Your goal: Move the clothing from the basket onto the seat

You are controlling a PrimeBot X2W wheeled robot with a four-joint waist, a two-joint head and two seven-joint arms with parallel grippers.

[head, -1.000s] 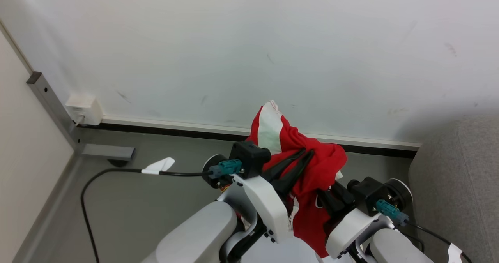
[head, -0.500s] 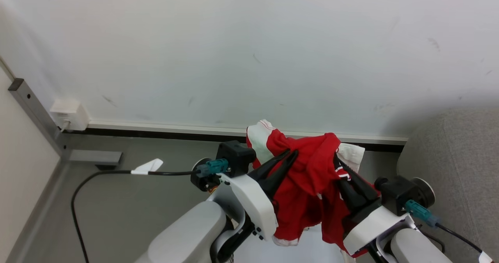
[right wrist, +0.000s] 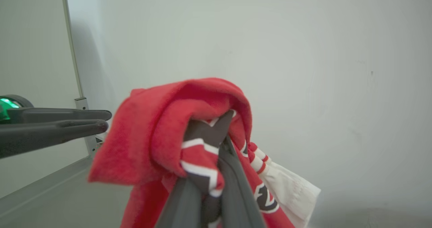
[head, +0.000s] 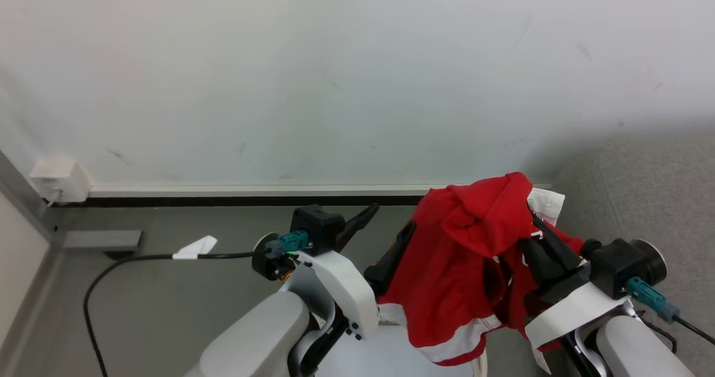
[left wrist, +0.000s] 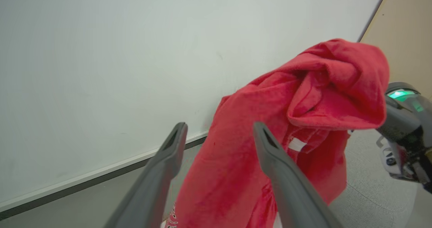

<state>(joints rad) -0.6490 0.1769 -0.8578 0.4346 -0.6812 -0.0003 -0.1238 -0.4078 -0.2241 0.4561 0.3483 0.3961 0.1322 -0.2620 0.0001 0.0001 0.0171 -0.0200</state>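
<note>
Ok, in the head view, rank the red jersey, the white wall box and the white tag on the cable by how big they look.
1. red jersey, by far the largest.
2. white wall box.
3. white tag, looking slightly smaller than the box; it sits nearer the camera, so that gap is unsure.

Plain lab-like room: scuffed white wall, grey floor, grey sofa edge.

jersey soft matt cloth; sofa coarse gry fabric; wall smooth, matt
</note>
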